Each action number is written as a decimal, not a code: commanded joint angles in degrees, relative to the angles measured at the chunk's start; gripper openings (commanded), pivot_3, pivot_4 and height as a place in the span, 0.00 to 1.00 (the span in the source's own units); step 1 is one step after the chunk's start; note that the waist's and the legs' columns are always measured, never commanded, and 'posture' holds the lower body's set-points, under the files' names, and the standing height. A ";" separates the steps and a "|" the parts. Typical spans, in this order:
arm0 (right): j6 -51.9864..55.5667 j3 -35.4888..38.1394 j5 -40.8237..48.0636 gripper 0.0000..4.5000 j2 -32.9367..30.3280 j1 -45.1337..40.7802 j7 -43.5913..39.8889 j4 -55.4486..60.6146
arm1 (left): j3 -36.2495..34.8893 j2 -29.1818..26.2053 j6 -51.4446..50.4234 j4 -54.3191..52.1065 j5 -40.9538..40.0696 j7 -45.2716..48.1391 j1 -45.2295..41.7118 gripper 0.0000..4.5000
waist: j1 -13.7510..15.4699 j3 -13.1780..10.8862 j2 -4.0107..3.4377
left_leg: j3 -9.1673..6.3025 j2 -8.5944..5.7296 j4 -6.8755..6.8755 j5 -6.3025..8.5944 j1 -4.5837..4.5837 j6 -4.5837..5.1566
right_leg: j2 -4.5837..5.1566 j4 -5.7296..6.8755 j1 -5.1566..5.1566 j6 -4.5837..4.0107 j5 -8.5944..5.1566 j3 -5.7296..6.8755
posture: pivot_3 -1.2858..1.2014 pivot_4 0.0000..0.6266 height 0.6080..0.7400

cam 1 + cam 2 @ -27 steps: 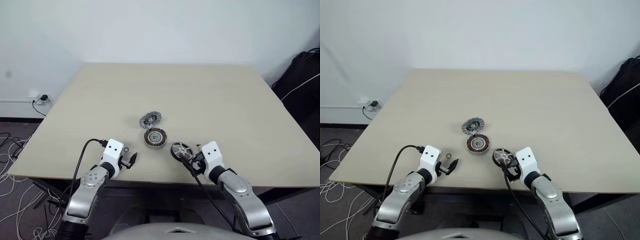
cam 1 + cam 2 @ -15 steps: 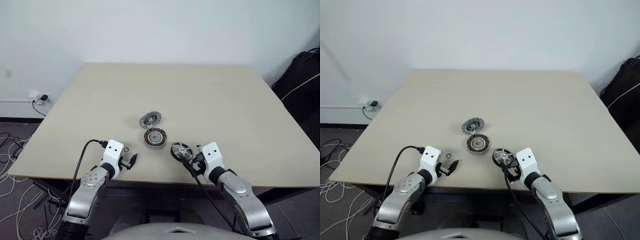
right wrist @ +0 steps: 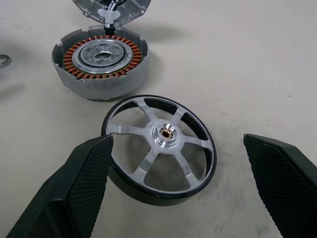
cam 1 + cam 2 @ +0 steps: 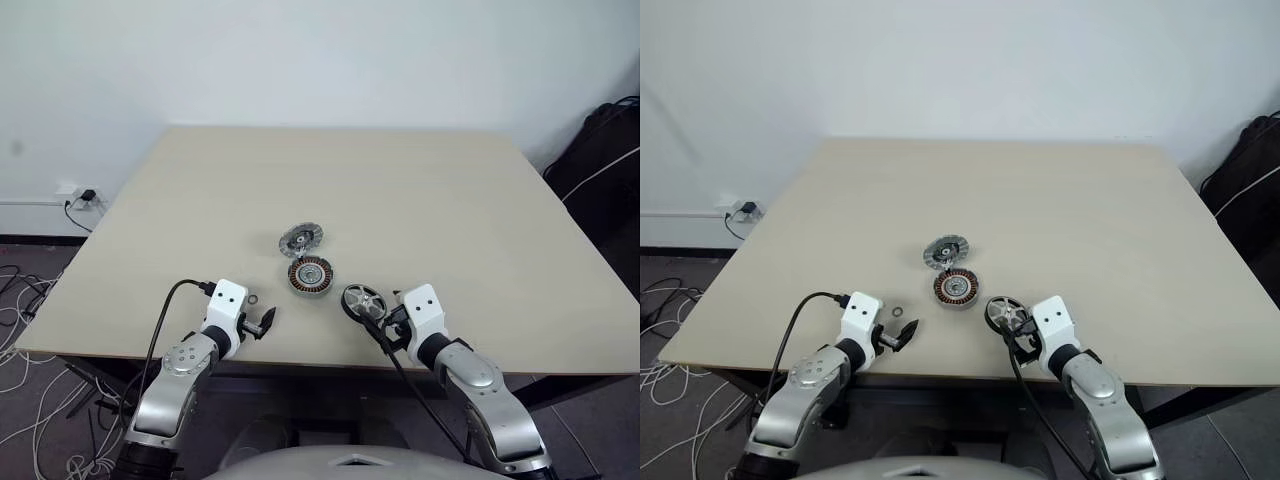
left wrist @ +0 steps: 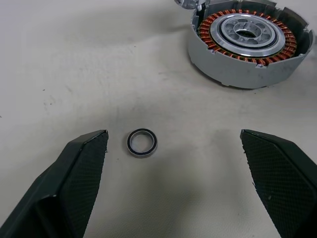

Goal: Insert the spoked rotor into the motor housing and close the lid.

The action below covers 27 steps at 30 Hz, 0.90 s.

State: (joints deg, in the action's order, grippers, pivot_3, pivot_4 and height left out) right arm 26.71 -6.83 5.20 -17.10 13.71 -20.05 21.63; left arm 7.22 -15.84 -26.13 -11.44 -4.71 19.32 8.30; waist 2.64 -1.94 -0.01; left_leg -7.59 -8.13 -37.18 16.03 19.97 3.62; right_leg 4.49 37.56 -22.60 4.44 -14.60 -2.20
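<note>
The motor housing (image 4: pixel 310 274) sits near the table's front middle, its coppery windings ringing a silver centre (image 5: pixel 246 34). Just behind it the silvery ribbed lid (image 4: pixel 300 239) stands tilted open. The spoked rotor (image 3: pixel 161 147), dark-rimmed with silver spokes, lies to the housing's front right (image 4: pixel 363 301). My right gripper (image 3: pixel 181 193) is open, its fingers spread on either side of the rotor without touching it. My left gripper (image 5: pixel 173 171) is open too, low over the table front-left of the housing, with a small bearing ring (image 5: pixel 142 143) lying between its fingers.
The beige table (image 4: pixel 400 200) stretches far behind the parts. Its front edge runs just under both wrists. A dark bag (image 4: pixel 605 170) stands off the right side, and cables and a wall socket (image 4: pixel 80 196) lie off the left.
</note>
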 commanded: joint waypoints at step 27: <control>-2.01 0.95 0.92 1.00 1.52 -1.26 0.39 0.32 | 0.29 2.96 -2.87 12.71 0.97 -2.31 -10.37 1.00 | -0.03 0.04 0.00 | 0.01 -0.02 -0.03 -0.02 -0.01 -0.02 | -0.02 0.05 -0.01 -0.21 0.14 0.02 | 0.52 0.00 1.00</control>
State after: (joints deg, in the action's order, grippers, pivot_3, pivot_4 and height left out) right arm 26.18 -6.80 5.66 -15.74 12.78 -19.93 20.74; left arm 7.36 -12.95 -28.52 1.00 -4.42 17.22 -1.06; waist 2.61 -1.90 -0.01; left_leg -7.59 -8.14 -37.22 16.01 19.96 3.59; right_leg 4.47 37.61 -22.60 4.23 -14.46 -2.18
